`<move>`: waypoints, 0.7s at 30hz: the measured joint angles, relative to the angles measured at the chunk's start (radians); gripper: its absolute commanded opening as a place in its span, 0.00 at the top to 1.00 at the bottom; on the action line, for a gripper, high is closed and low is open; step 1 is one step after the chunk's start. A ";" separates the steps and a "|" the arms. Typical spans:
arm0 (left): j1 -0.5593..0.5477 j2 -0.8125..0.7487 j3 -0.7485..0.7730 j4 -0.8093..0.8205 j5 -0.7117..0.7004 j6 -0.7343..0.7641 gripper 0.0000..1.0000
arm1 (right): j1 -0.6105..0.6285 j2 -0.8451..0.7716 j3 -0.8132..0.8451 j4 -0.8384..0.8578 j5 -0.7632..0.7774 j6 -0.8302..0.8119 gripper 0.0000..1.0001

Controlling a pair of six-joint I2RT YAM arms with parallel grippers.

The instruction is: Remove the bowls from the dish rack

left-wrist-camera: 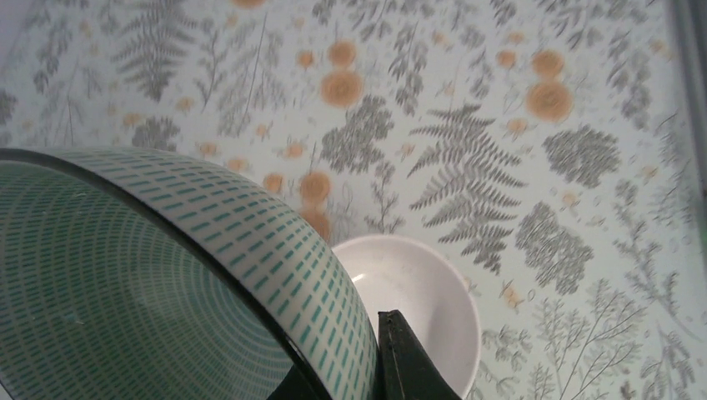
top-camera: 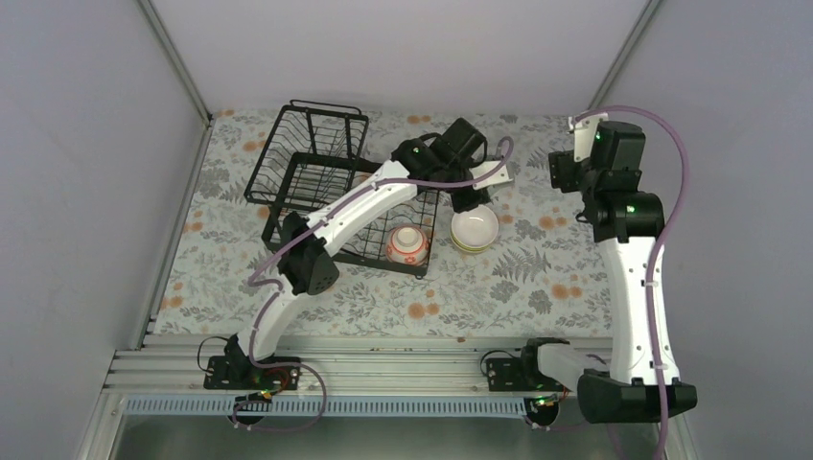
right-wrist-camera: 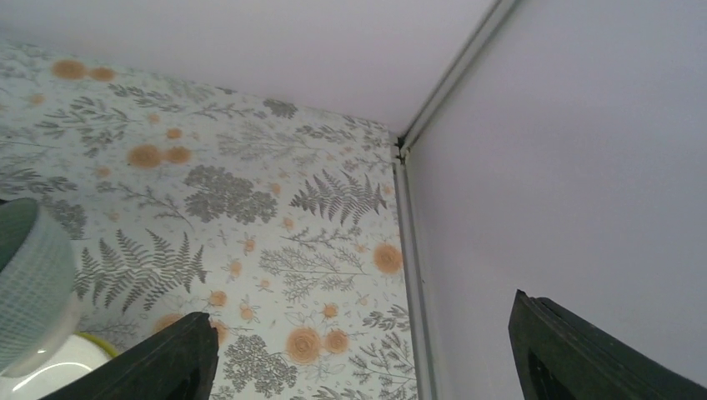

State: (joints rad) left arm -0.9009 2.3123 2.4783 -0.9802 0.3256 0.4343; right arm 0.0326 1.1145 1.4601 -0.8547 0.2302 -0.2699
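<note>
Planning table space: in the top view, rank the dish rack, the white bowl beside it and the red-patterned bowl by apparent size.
1. dish rack, far the largest.
2. white bowl, slightly wider.
3. red-patterned bowl, seen partly side-on in the rack, so its gap to the white one is unsure.

Taking the dish rack (top-camera: 316,182) as my mark, I see a first bowl (top-camera: 407,245) inside its near right corner. Just right of the rack, a second bowl (top-camera: 475,230) sits on the table (top-camera: 537,287). The left gripper (top-camera: 467,199) holds a third bowl (left-wrist-camera: 167,275) above it. The right gripper (top-camera: 566,168) hangs farther right, well apart.
</note>
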 measured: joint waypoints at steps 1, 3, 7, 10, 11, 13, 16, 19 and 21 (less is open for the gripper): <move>-0.001 0.000 -0.017 -0.001 -0.018 0.000 0.98 | -0.012 0.004 -0.003 0.002 0.003 0.002 0.13; -0.002 0.000 -0.053 0.000 -0.049 0.000 0.98 | -0.035 0.018 -0.007 0.007 0.003 0.002 0.11; -0.012 0.000 -0.124 0.002 -0.097 -0.001 0.98 | -0.062 0.055 -0.016 0.017 -0.013 0.002 0.10; -0.032 0.000 -0.175 0.011 -0.126 0.000 0.98 | -0.074 0.080 -0.020 0.024 -0.031 0.002 0.05; -0.040 0.000 -0.192 0.015 -0.132 0.000 0.98 | -0.077 0.085 -0.021 0.027 -0.037 0.001 0.05; -0.058 0.000 -0.217 0.019 -0.139 0.000 0.98 | -0.084 0.091 -0.028 0.032 -0.050 0.001 0.04; -0.080 0.000 -0.239 0.021 -0.151 0.000 0.98 | -0.093 0.091 -0.037 0.035 -0.067 -0.001 0.04; -0.099 0.000 -0.251 0.023 -0.170 0.000 0.98 | -0.100 0.091 -0.046 0.046 -0.082 -0.004 0.03; -0.108 0.000 -0.253 0.023 -0.184 0.000 0.98 | -0.104 0.091 -0.052 0.050 -0.090 -0.006 0.03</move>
State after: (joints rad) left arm -1.0092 2.3123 2.2250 -0.9573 0.1413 0.4339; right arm -0.0711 1.2057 1.4082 -0.8043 0.1402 -0.2764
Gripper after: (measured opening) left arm 0.081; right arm 0.966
